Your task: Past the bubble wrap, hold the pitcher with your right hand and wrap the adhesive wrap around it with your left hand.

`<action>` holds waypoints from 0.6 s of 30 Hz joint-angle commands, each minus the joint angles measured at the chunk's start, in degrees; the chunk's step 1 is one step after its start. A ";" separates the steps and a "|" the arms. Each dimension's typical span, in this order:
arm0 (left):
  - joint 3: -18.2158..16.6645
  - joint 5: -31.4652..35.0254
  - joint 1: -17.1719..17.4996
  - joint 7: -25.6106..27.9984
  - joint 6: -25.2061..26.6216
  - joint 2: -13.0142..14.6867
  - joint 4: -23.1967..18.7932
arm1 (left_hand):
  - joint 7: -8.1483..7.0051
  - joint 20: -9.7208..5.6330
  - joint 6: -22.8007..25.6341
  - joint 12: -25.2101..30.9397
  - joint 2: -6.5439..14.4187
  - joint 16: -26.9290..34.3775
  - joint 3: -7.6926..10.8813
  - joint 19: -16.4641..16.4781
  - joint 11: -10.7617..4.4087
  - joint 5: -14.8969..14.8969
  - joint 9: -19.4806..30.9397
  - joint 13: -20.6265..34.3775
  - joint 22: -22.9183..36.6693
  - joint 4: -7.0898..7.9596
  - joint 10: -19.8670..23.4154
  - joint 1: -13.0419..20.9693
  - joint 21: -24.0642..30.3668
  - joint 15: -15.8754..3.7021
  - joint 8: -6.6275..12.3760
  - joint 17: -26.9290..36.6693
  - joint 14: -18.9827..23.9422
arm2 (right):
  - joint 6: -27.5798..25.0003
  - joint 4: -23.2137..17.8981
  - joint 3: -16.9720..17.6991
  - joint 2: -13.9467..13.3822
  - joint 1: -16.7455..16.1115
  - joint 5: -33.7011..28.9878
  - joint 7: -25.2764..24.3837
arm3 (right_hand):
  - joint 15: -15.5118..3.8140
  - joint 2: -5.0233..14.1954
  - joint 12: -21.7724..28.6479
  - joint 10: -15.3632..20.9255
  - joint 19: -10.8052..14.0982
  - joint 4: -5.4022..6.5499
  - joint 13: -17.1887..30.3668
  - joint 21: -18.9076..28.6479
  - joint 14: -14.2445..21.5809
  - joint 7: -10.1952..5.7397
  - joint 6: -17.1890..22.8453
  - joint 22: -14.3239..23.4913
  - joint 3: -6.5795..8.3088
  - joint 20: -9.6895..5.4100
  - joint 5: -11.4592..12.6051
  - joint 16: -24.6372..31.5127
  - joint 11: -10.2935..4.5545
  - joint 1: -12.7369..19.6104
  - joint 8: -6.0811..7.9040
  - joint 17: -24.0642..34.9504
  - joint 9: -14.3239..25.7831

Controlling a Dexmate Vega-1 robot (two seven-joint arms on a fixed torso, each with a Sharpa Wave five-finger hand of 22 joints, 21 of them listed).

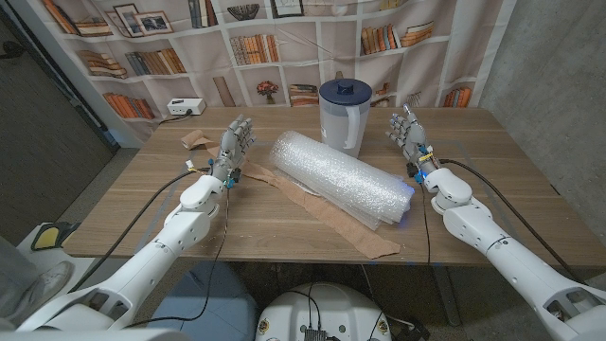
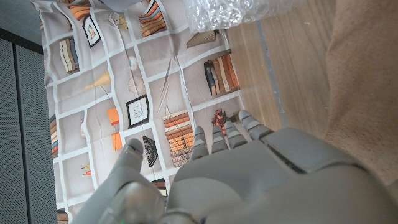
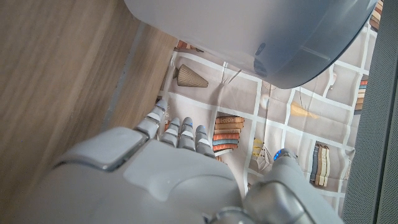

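Head view shows the pitcher [image 1: 342,116] standing upright in the upper middle of the frame on the wooden desk [image 1: 492,189], just behind the roll of bubble wrap [image 1: 343,176], which lies across a strip of brown paper [image 1: 341,223]. Left robot hand [image 1: 233,147] is raised left of the roll, fingers apart, holding nothing. Right robot hand [image 1: 408,132] is raised right of the pitcher, near it but apart, fingers likewise spread and empty.

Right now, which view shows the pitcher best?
The head view: the whole pitcher stands upright with its dark lid, behind the bubble wrap. The right wrist view catches just part of its pale body, close beyond the right hand. The left wrist view adds nothing clear.
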 commanded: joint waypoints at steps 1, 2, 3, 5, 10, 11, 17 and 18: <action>0.61 1.47 0.54 1.36 -1.29 -0.80 -0.65 | -0.09 0.34 0.66 0.43 0.15 0.29 0.02 0.35 0.02 0.21 0.12 0.22 0.09 -0.06 0.41 0.56 -0.14 0.33 0.21 0.06 0.09 | -2.46 -3.54 0.34 -2.74 -1.30 -0.37 -0.02 | 0.62 0.06 -0.12 -0.11 -0.36 -0.58 0.11 -0.35 -0.39 0.45 -0.01 0.28 -0.01 0.21 0.23 -0.16 0.45 0.93 -0.08 0.03 0.30; 0.61 1.48 0.54 1.38 -1.30 -0.80 -0.65 | -0.07 0.34 0.67 0.43 0.15 0.29 0.01 0.36 0.02 0.21 0.12 0.22 0.09 -0.06 0.41 0.56 -0.16 0.33 0.21 0.06 0.10 | -2.47 -3.54 0.35 -2.74 -1.30 -0.34 0.01 | 0.62 0.03 -0.17 -0.27 -0.43 -0.65 0.11 -0.41 -0.55 0.48 -0.03 0.28 -0.01 0.24 0.23 -0.22 0.47 1.01 -0.07 0.02 0.30; 0.65 1.91 0.71 1.96 -1.13 -0.58 -1.36 | -0.10 0.33 0.70 0.44 0.15 0.29 0.00 0.37 0.04 0.21 0.12 0.21 0.09 -0.06 0.44 0.55 -0.18 0.33 0.22 0.06 0.10 | -3.02 -3.96 0.48 -3.07 -1.37 -0.22 -0.08 | 0.62 0.01 -0.18 -0.31 -0.45 -0.68 0.11 -0.44 -0.57 0.56 -0.07 0.28 -0.01 0.22 0.23 -0.23 0.48 1.04 -0.08 0.02 0.30; 0.58 2.13 1.01 2.49 -1.01 -0.38 -2.17 | -0.05 0.34 0.72 0.46 0.15 0.30 -0.02 0.40 -0.03 0.21 0.12 0.21 0.09 -0.06 0.48 0.54 -0.21 0.34 0.22 0.06 0.10 | -2.55 -4.17 0.74 -3.18 -1.69 -0.13 -0.07 | 0.62 -0.05 -0.21 -0.42 -0.54 -0.77 0.11 -0.52 -0.71 0.49 -0.15 0.29 -0.02 0.33 0.22 -0.27 0.57 1.15 -0.08 0.01 0.30; 0.50 3.01 2.05 3.82 -0.96 0.24 -4.22 | -0.09 0.32 0.74 0.51 0.16 0.32 -0.04 0.47 0.00 0.21 0.12 0.21 0.09 -0.07 0.60 0.53 -0.26 0.33 0.22 0.07 0.16 | -2.47 -5.31 1.32 -4.00 -2.69 -0.04 -0.27 | 0.67 -0.17 -0.23 -0.54 -0.56 -0.95 0.11 -0.62 -0.97 0.55 -0.26 0.29 -0.03 0.42 0.21 -0.34 0.50 1.36 -0.08 -0.01 0.30; 0.45 3.10 2.31 4.21 -0.88 0.31 -4.64 | -0.10 0.32 0.77 0.51 0.16 0.31 -0.05 0.47 -0.02 0.21 0.12 0.21 0.09 -0.07 0.60 0.52 -0.28 0.32 0.23 0.07 0.15 | -2.34 -5.44 1.38 -4.28 -2.80 -0.20 -0.14 | 0.68 -0.19 -0.24 -0.58 -0.56 -0.98 0.11 -0.63 -0.99 0.55 -0.31 0.29 -0.03 0.42 0.21 -0.34 0.51 1.41 -0.09 -0.02 0.30; 0.09 3.76 3.08 4.86 -0.83 1.32 -5.88 | -0.04 0.33 0.84 0.53 0.16 0.33 -0.09 0.53 -0.07 0.21 0.12 0.21 0.10 -0.09 0.65 0.51 -0.40 0.40 0.24 0.06 0.19 | -2.37 -6.25 1.64 -6.03 -3.13 -0.94 0.76 | 0.70 -0.48 -0.31 -0.94 -0.79 -1.48 0.11 -0.88 -1.30 0.67 -0.78 0.30 0.01 0.63 0.22 -0.39 0.63 2.08 -0.12 -0.05 0.31; 0.01 3.80 3.26 5.06 -0.82 1.40 -6.03 | -0.07 0.32 0.85 0.54 0.16 0.33 -0.09 0.55 -0.09 0.21 0.12 0.21 0.10 -0.10 0.67 0.51 -0.41 0.41 0.24 0.06 0.20 | -2.42 -6.44 1.68 -6.26 -3.22 -1.08 0.76 | 0.72 -0.55 -0.34 -1.06 -0.83 -1.57 0.11 -0.92 -1.33 0.62 -0.86 0.30 0.01 0.69 0.22 -0.39 0.64 2.19 -0.13 -0.06 0.31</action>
